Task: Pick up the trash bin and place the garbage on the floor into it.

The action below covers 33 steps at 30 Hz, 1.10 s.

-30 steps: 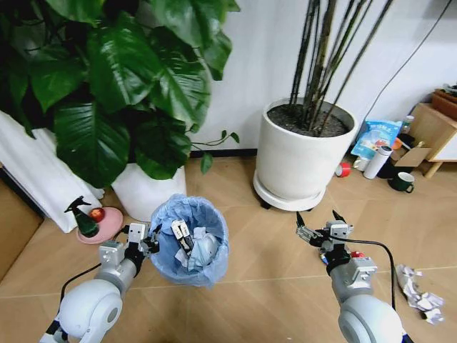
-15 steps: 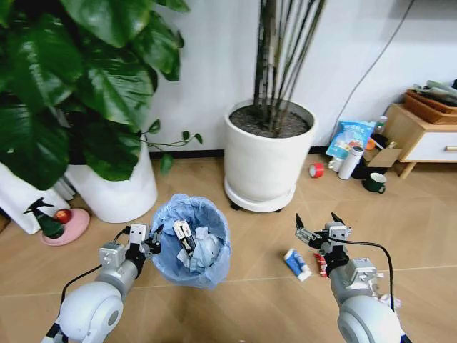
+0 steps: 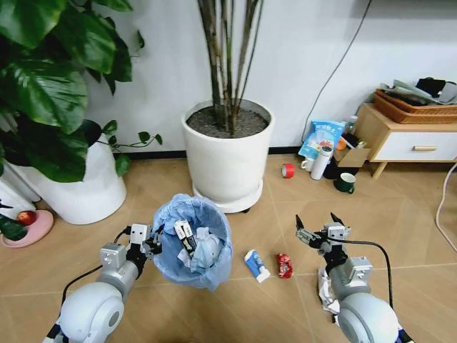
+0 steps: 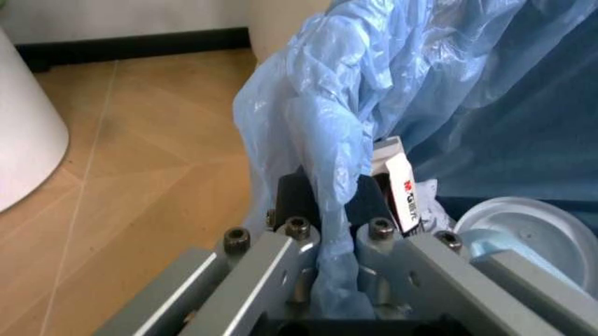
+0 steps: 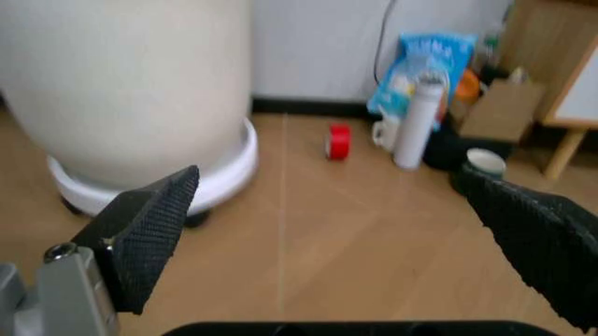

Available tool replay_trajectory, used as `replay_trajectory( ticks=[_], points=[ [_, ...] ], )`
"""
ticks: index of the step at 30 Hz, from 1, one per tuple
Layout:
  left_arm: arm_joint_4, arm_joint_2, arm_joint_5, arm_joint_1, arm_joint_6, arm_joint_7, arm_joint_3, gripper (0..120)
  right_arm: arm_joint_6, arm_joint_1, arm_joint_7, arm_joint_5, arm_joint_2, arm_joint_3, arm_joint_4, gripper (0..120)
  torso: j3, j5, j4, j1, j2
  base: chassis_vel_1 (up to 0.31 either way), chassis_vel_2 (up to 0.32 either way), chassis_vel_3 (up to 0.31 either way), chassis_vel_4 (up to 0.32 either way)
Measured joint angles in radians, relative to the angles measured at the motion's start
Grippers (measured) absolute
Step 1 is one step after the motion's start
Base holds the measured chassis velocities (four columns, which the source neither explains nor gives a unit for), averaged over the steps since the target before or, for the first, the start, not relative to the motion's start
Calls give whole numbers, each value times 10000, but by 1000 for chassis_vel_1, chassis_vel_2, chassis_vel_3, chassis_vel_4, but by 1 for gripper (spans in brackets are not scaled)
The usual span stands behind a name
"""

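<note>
While the head view only gives you the left gripper (image 3: 151,240) pressed up against the bin's edge, the left wrist view makes it obvious: its black pads (image 4: 297,199) are clamped tight on a fold of the light-blue bag (image 4: 318,133) at the rim of the trash bin (image 3: 191,246). That arm reaches forward low on the robot's left, holding the bin out front over the floor (image 3: 400,214). Same wrist view also peeks inside: a white disc (image 4: 528,234) and a white wrapper with red print (image 4: 400,192) sit in the liner.

The right gripper (image 3: 318,230) has its fingers spread wide with nothing between them. Its own camera shows the two black fingertips (image 5: 150,227) far apart, framing the big white plant pot (image 5: 122,84), a red tape roll (image 5: 338,141) and a white thermos bottle (image 5: 411,122) by the wall. That arm points forward on the robot's right.

From the head view, the garbage on the floor: a blue and white wrapper (image 3: 256,265) just beside the bin, a red wrapper (image 3: 284,265) next to that, and crumpled white paper (image 3: 325,289) tucked against the right arm.
</note>
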Motion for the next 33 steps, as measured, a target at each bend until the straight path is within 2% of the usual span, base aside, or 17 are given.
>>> replay_trajectory(
  ticks=[1, 5, 8, 10, 12, 14, 33],
  points=[
    [-18, -13, 6, 2, -1, -6, 0, 0, 30, 232, -260, 64, -145, -23, -640, 100, 0, 10, 2, 0, 0, -51, -14, 23, 30],
    [-29, -20, 6, -3, -6, -6, -4, 0, 122, 645, -1030, 517, -567, -199, -1722, 100, 0, 3, 3, 0, 0, 5, 3, -5, 0],
    [-29, -19, 6, -15, -6, 6, -9, 0, 114, 869, -1602, 840, -917, -435, -2099, 100, 0, 1, 5, 0, 0, 62, 47, -43, -34],
    [-16, -27, 6, -33, -12, 35, -9, 0, 86, 1305, -2399, 1065, -1378, -982, -2619, 100, 0, 0, 4, 0, 0, 0, 0, 0, 0],
    [-7, -35, 7, -40, -13, 41, -8, 0, 94, 1499, -2622, 1104, -1502, -1236, -2807, 100, 0, 0, 3, 0, 0, 0, 0, 0, 0],
    [53, -52, 4, -93, -15, 56, 28, 0, 182, 2189, -3155, 1134, -1782, -2099, -3504, 100, 0, 3, 6, 0, 0, 0, 0, 0, 0],
    [416, -51, -52, -274, -32, 158, -34, 0, 202, 4191, -3197, 1149, -1381, -5353, -5422, 100, 0, -1, 2, 0, 0, 0, 0, 0, 0]
  ],
)
